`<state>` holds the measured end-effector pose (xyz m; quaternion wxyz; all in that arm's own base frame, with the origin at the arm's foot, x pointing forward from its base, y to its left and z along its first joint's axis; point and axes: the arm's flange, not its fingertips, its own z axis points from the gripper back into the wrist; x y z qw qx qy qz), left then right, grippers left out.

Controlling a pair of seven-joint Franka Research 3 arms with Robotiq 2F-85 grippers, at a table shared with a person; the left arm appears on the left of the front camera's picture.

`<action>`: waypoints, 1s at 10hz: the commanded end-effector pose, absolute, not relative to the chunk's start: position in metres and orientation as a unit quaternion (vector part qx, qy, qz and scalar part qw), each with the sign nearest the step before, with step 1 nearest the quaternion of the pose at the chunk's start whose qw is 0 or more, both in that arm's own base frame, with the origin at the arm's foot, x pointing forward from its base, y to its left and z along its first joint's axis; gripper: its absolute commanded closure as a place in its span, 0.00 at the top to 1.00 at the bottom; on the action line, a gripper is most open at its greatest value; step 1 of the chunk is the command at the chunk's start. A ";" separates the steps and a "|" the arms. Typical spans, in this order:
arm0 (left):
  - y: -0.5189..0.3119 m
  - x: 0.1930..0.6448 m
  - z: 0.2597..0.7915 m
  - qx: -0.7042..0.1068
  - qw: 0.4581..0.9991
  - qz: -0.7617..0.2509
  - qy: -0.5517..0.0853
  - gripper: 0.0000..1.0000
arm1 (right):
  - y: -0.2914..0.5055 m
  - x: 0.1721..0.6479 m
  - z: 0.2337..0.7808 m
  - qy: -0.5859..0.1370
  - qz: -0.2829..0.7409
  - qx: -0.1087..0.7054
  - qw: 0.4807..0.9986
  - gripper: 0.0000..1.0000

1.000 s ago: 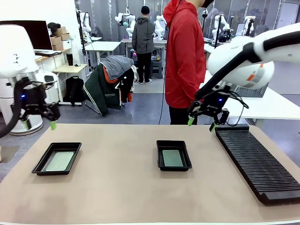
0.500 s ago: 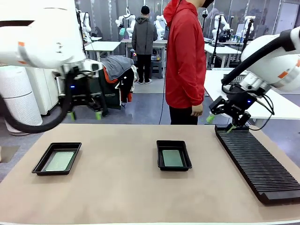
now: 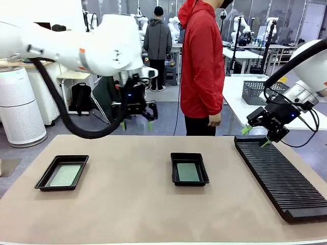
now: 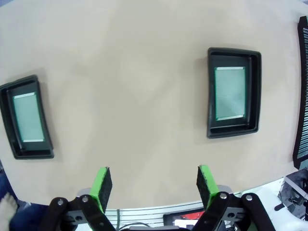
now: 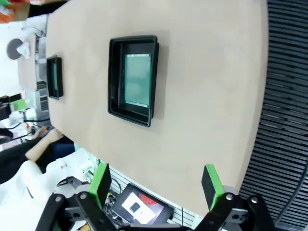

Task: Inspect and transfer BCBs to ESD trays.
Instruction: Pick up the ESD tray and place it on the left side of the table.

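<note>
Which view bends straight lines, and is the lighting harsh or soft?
Left wrist view: wide-angle distortion bows the left tray and the rack at the edges. Right wrist view: the table edge curves. Front view: soft, even light, faint shadows around the trays.

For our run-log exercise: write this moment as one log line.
left pincer: open, raised over table's near side | right pincer: open, above rack | BCBs: one in each ESD tray
</note>
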<state>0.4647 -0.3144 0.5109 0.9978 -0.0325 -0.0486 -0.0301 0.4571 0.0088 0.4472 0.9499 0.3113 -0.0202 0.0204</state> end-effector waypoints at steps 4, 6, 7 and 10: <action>-0.390 0.498 0.468 -0.025 0.998 -0.038 -0.054 0.94 | 0.022 0.456 0.454 -0.024 0.017 0.300 0.953 1.00; -0.408 0.502 0.447 -0.029 0.997 -0.041 -0.052 0.94 | 0.022 0.456 0.454 -0.024 0.017 0.300 0.953 1.00; -0.415 0.505 0.434 -0.025 0.998 -0.047 -0.046 0.94 | 0.022 0.456 0.454 -0.024 0.017 0.300 0.953 1.00; -0.431 0.510 0.389 -0.025 0.997 -0.052 -0.055 0.94 | 0.022 0.456 0.454 -0.024 0.017 0.300 0.953 1.00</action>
